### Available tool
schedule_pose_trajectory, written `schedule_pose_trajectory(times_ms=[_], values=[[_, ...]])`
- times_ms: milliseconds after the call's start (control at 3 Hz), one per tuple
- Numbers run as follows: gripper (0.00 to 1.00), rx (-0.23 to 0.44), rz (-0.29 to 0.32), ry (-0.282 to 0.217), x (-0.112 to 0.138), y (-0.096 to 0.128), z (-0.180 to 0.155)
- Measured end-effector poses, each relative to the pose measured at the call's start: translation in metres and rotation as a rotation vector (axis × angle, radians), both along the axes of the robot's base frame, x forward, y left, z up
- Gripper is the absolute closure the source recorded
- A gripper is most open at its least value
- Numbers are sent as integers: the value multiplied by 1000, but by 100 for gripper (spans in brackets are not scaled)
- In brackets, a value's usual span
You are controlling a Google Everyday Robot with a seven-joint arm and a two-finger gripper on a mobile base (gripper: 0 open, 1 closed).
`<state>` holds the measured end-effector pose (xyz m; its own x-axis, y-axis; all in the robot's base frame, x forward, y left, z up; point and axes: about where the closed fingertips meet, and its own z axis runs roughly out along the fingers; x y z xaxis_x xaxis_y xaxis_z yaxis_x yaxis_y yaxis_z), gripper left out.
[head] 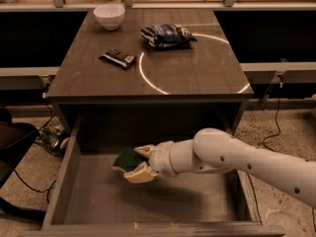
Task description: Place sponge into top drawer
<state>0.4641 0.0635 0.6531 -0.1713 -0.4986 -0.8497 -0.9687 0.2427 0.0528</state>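
The top drawer (66, 181) stands pulled out below the grey table, its flat floor bare. My gripper (134, 163) reaches in from the right over the left-middle of the drawer, its pale fingers closed around the sponge (127, 159). The sponge's dark green face shows toward the left; it is held just above the drawer floor, which carries its shadow underneath.
On the table top (98, 78) lie a white bowl (109, 16) at the back left, a dark snack bar wrapper (117, 58) and a blue-and-white snack bag (166, 35). Cables and a dark object lie on the floor at the left.
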Motion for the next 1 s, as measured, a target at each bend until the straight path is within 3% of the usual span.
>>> schedule_pose_trajectory(times_ms=[1000], values=[[35, 2, 9, -4, 0, 6, 1]])
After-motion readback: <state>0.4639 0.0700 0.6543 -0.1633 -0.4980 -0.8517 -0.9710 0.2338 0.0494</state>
